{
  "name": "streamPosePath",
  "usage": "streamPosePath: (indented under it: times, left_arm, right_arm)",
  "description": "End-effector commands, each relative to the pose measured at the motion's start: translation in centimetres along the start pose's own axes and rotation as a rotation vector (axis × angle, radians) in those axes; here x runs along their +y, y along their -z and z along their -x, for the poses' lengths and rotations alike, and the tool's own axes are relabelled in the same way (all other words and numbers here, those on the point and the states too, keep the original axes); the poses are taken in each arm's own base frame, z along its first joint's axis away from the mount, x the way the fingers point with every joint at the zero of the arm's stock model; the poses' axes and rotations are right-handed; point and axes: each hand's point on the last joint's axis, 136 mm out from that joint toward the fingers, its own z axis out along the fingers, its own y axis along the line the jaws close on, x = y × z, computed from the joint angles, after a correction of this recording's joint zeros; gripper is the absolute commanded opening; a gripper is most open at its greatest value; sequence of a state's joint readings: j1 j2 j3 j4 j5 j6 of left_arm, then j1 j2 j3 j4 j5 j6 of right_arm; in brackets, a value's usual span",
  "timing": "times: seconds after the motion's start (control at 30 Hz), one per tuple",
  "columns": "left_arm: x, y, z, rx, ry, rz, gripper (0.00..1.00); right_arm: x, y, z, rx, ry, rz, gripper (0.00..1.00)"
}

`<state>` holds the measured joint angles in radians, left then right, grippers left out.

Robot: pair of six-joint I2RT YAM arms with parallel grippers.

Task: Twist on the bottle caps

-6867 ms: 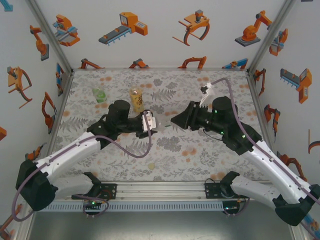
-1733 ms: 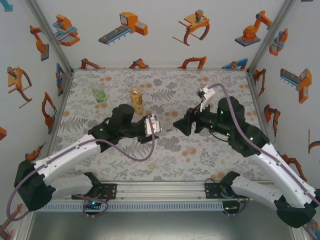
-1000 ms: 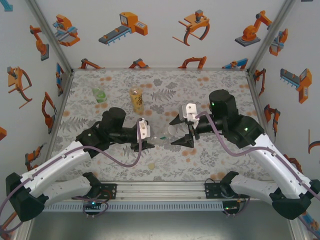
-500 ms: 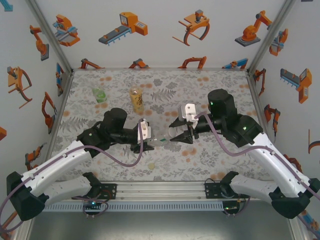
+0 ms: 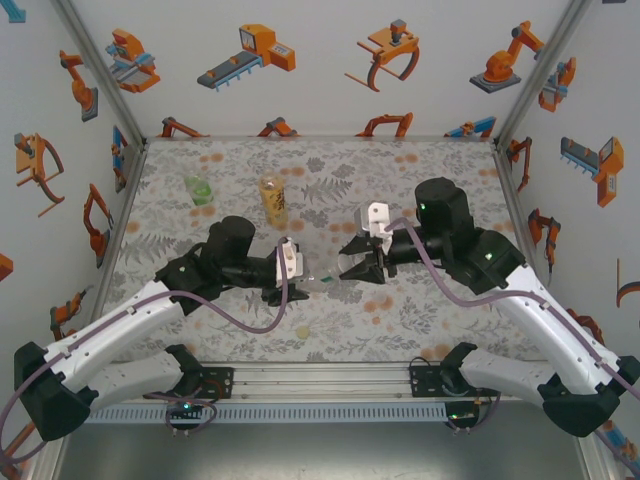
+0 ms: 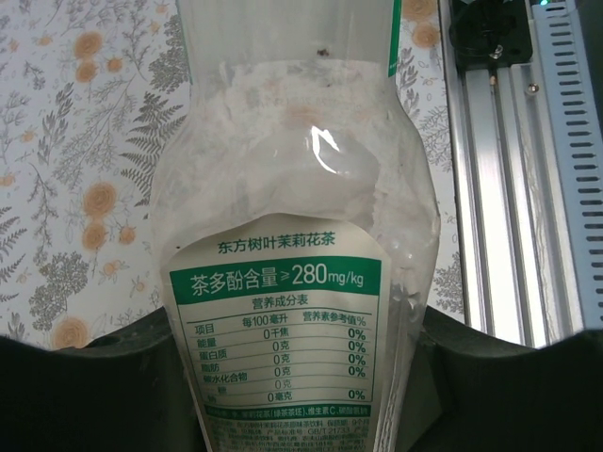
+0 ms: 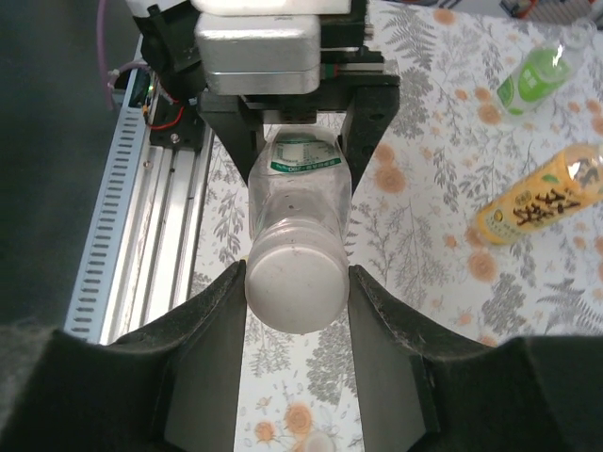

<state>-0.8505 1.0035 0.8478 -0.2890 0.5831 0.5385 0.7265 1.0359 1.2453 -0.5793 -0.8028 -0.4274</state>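
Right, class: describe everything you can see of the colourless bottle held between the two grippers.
The colourless bottle is clear, crinkled plastic with a white-and-green printed label and no liquid visible. It lies roughly horizontal in the air above the floral table, with the left gripper shut on its labelled body. The white cap sits on its neck, and the right gripper appears to press the cap's sides.

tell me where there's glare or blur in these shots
Left wrist: white glare patch on the clear bottle, label print sharp, rail beside it washed out. Right wrist: white cap crisp, amber bottle behind slightly soft. Top external: even light, no harsh shadows.
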Motion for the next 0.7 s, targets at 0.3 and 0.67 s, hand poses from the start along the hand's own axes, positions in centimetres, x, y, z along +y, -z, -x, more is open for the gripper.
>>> streamPosePath:
  times: [0.3,0.67]
  left_arm:
    - [4.5,-0.5,0.1,-0.043,-0.076,0.248,0.00]
    - [6.0,-2.4,-1.2,-0.003,-0.111,0.268,0.00]
  right_arm:
    - [-4.6,1.0,-1.6,-0.099,-0.560,-0.354,0.00]
    - [-7.7,3.3,-8.5,-0.110,-1.289,-0.734,0.00]
